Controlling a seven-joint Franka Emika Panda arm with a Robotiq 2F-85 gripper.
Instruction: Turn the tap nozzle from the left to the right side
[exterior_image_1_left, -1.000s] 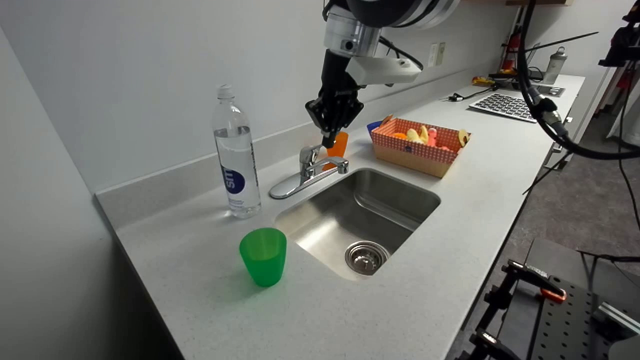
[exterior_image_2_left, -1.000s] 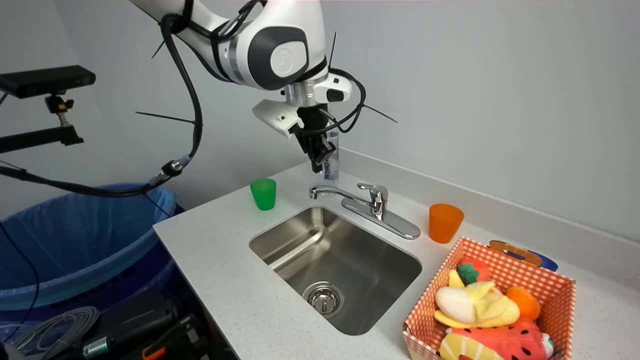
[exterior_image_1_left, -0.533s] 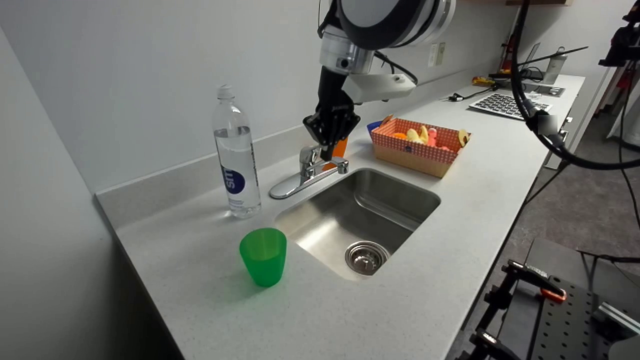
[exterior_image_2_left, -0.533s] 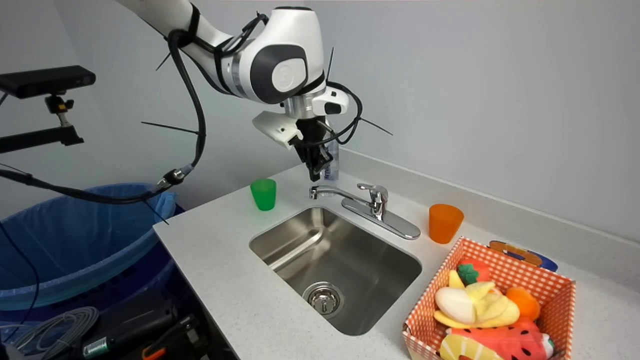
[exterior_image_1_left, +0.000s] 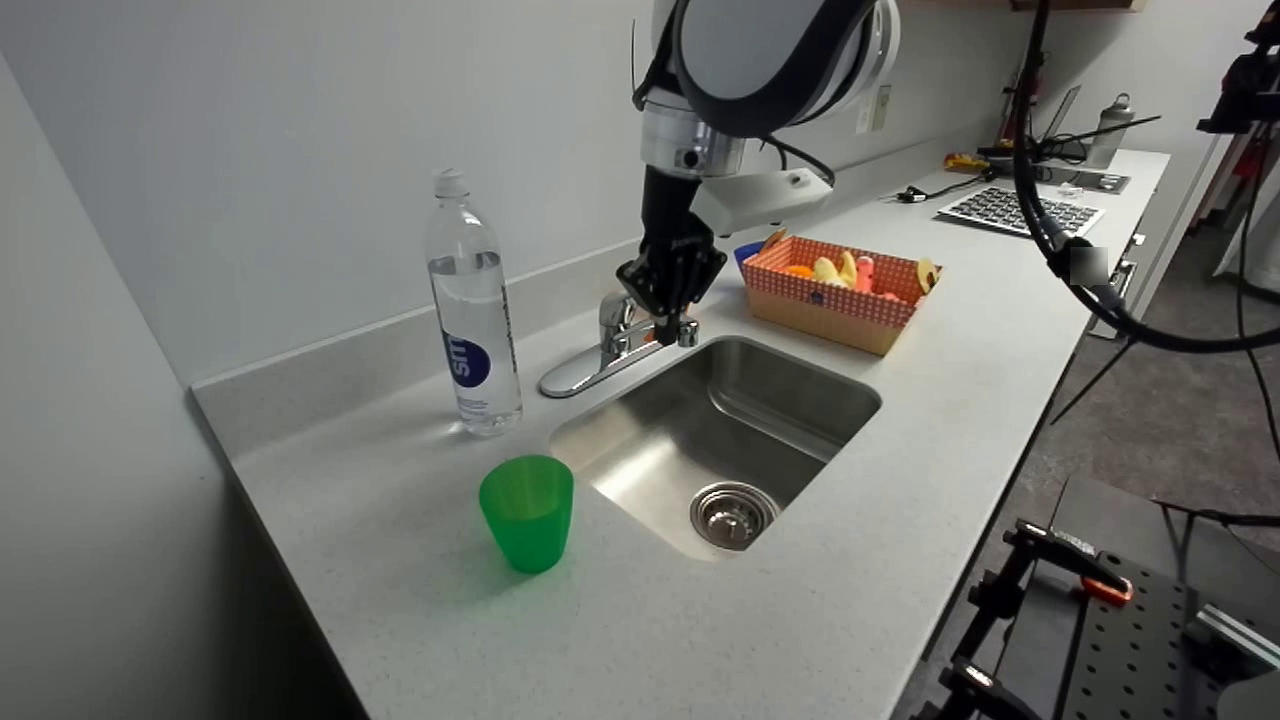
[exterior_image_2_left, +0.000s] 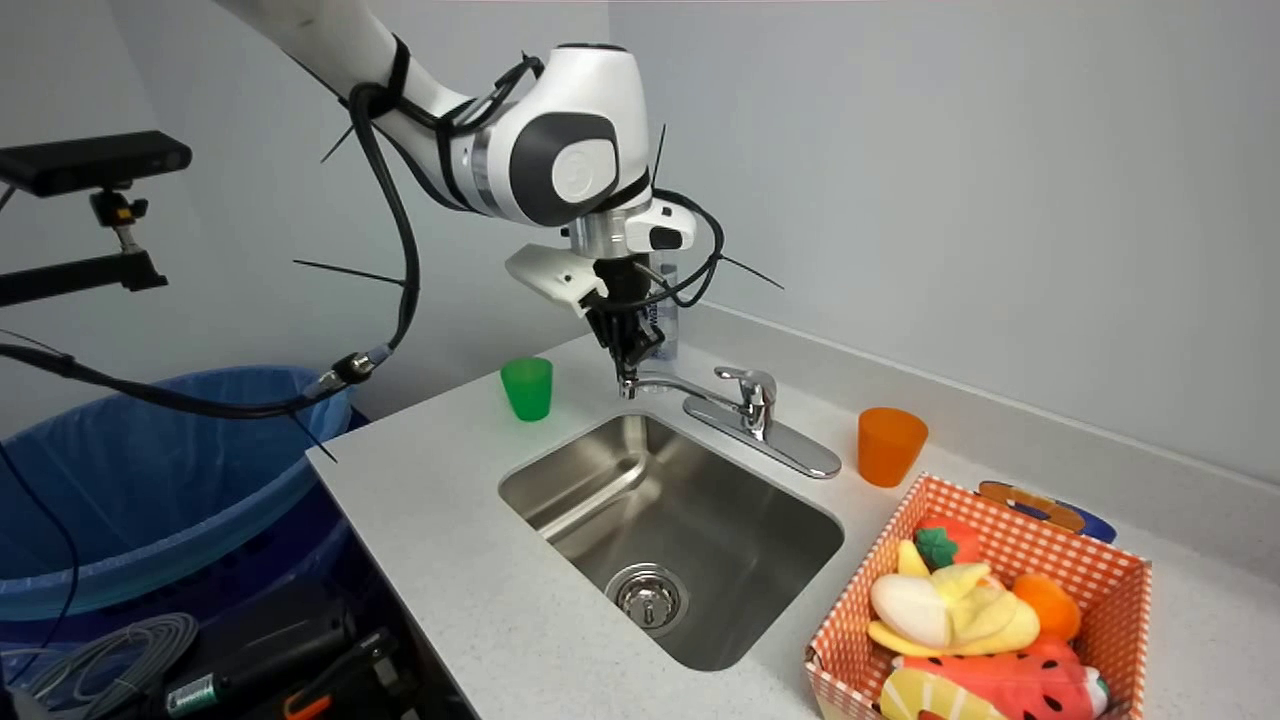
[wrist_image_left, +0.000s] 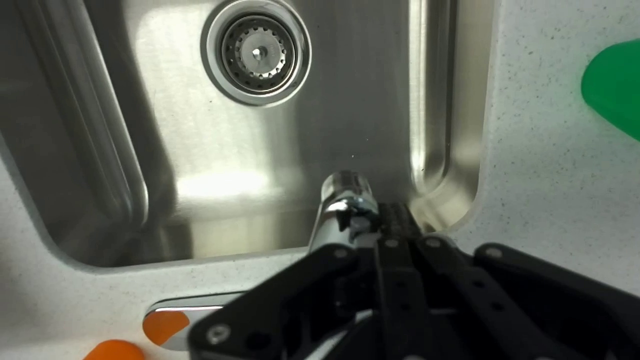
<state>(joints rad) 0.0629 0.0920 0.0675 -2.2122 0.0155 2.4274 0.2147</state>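
Observation:
The tap nozzle (exterior_image_2_left: 672, 381) is a slim chrome spout over the sink's back corner, on the green cup's side in an exterior view. In an exterior view its tip (exterior_image_1_left: 688, 333) shows just past my fingers, which hide part of the spout. In the wrist view the nozzle's end (wrist_image_left: 345, 195) points over the sink. My gripper (wrist_image_left: 397, 217) is shut, with its fingers pressed together and nothing between them. It points down right beside the nozzle, on the green cup's side; I cannot tell if they touch. The gripper also shows in both exterior views (exterior_image_1_left: 667, 335) (exterior_image_2_left: 627, 370).
The steel sink (exterior_image_2_left: 740, 640) has a round drain (exterior_image_2_left: 648, 598). A water bottle (exterior_image_1_left: 475, 340) stands by the wall. A green cup (exterior_image_1_left: 527, 515) stands on the counter. An orange cup (exterior_image_2_left: 890, 447) and a checkered basket (exterior_image_2_left: 830, 640) of toy food stand past the tap.
My arm and gripper have moved down, from above the nozzle to beside it. The nozzle has not visibly moved, and the gripper stays shut.

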